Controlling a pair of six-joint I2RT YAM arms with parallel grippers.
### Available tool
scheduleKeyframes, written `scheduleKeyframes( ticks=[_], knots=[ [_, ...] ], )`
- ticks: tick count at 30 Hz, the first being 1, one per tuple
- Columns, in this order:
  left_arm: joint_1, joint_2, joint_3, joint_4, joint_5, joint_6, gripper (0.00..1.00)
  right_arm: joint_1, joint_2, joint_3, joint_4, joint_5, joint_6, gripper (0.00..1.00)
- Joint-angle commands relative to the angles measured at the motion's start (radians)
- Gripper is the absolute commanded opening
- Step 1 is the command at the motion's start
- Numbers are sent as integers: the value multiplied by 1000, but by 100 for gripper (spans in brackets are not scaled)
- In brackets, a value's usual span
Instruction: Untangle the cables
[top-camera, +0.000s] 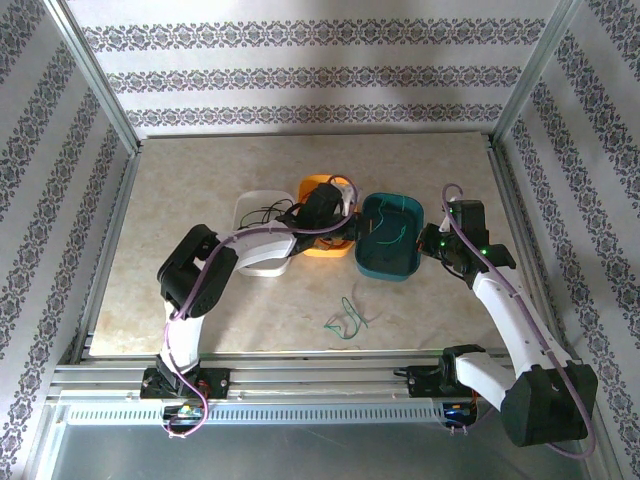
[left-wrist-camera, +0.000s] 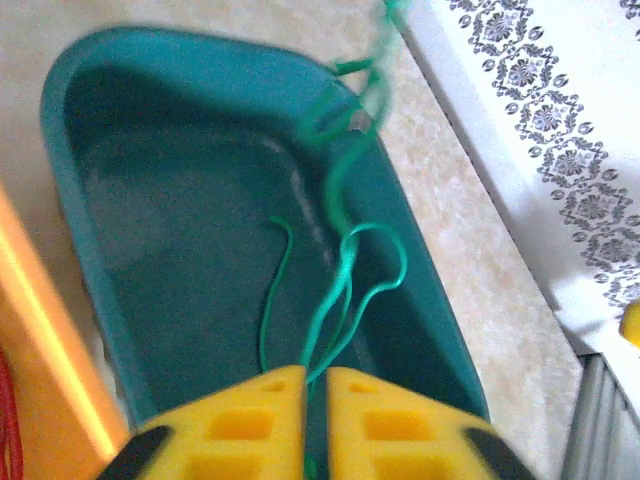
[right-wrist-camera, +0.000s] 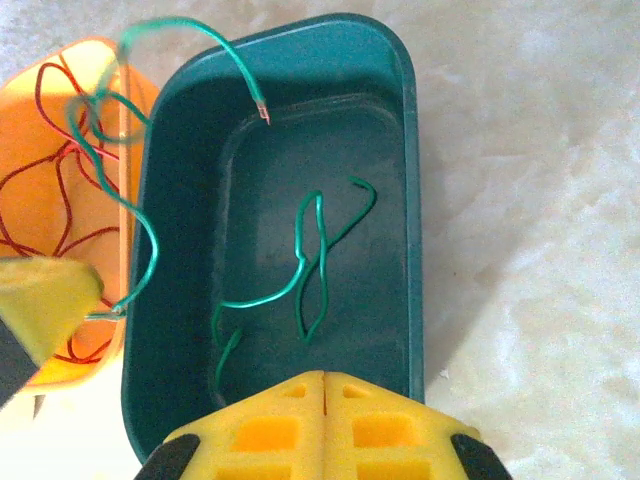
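On the pale marbled table (top-camera: 180, 300), the left arm (top-camera: 200, 270) reaches across the middle and the right arm (top-camera: 510, 310) comes in from the right side. Three tubs sit in a row, touching or nearly so: a white tub (top-camera: 258, 262), an orange tub (top-camera: 315, 185) and a teal tub (top-camera: 385, 270).

The left gripper (left-wrist-camera: 315, 378) hangs over the left side of the teal tub, its yellow fingers slightly parted at a green cable (left-wrist-camera: 345, 260). This cable rises from the fingertips in loose curls and passes out over the tub's rim. The right gripper (right-wrist-camera: 322, 378) hovers over the teal tub's edge with its fingers closed flat against each other (no wire can be seen between them). Just ahead of it, green strands (right-wrist-camera: 320, 250) lie looped on the tub's floor, apart from its fingertips.

Red cables (right-wrist-camera: 50, 180) coil inside the orange tub, and black cables (top-camera: 268, 212) lie in the white tub. A small green tangle (top-camera: 348, 318) lies on the bare table nearer the arm bases, well apart from both grippers.
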Motion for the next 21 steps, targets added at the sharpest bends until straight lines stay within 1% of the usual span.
scheduleKeyframes(
  ticks=[1, 2, 3, 4, 5, 7, 9, 10, 14, 17, 21],
  knots=[
    [-26, 2, 75, -45, -47, 33, 32, 1, -9, 4, -29, 0, -7, 0],
    [-26, 4, 87, -61, -48, 42, 41, 1, -8, 2, -30, -4, -8, 0],
    [-29, 2, 94, -70, -50, 53, 47, 1, -6, 1, -35, -7, -9, 0],
    [-31, -6, 94, -71, -54, 63, 52, 0, -5, -2, -36, -12, -8, 0],
    [-31, -19, 90, -71, -63, 72, 55, 2, -1, -4, -39, -13, -6, 3],
    [-31, -60, 62, -63, -102, 90, 59, 4, 13, -12, -44, -9, 3, 24],
    [-31, -108, 25, -63, -151, 117, 62, 5, 36, -26, -40, -2, 13, 36],
    [-31, -137, 5, -69, -179, 130, 62, 5, 58, -32, -34, 2, 18, 37],
    [-31, -241, -76, -123, -260, 173, 63, 7, 159, -45, 5, 9, 42, 38],
    [-32, -311, -130, -234, -273, 226, 64, 8, 237, -39, 27, 39, 57, 37],
    [-42, -394, -237, -336, -281, 308, 65, 8, 311, -29, 25, 74, 63, 34]
  ],
)
